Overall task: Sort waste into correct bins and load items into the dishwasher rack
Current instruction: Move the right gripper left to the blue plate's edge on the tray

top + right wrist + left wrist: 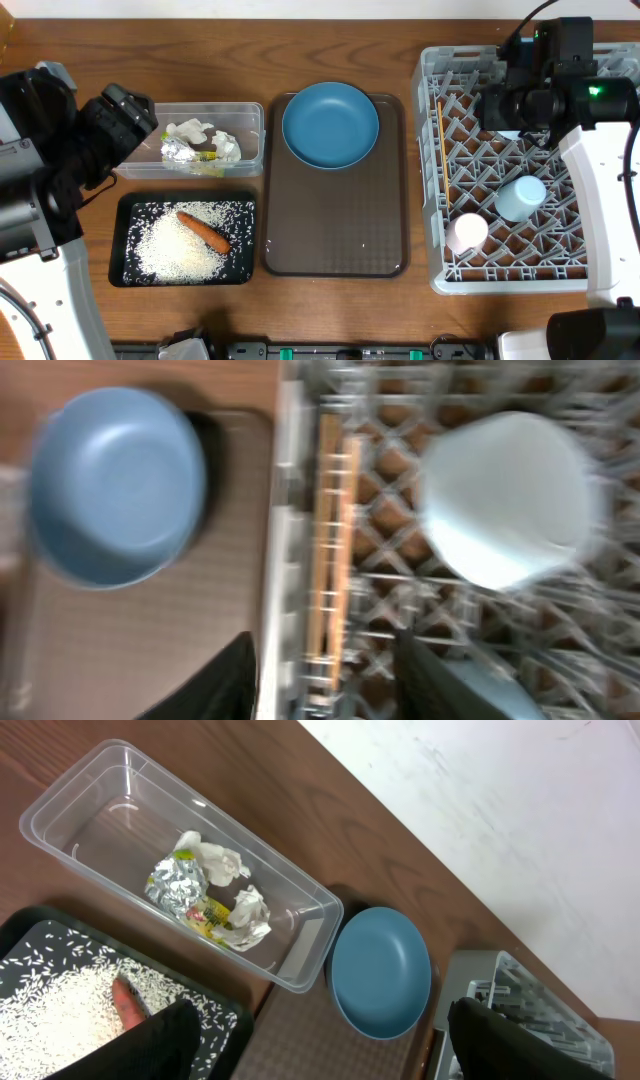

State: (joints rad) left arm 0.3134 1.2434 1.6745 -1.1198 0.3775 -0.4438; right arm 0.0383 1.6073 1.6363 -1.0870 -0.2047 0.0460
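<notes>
The clear tub [250,112] holds crumpled white paper [196,130] and the silver and green-yellow wrapper [180,151]; both also show in the left wrist view, paper [222,860] and wrapper [178,886]. The black tray [122,240] holds rice [170,245] and the carrot [205,232]. The blue plate [330,124] lies on the brown tray. The grey rack [430,180] holds chopsticks [440,130], a light blue cup [520,197], a pink cup [466,232] and the white bowl [505,495]. My left gripper [320,1055] is open and empty, high above the bins. My right gripper [325,685] is open and empty above the rack's left edge.
The brown serving tray [335,220] sits between the bins and the rack, bare apart from the plate at its far end. The right arm [545,80] covers the rack's back part in the overhead view. The right wrist view is blurred.
</notes>
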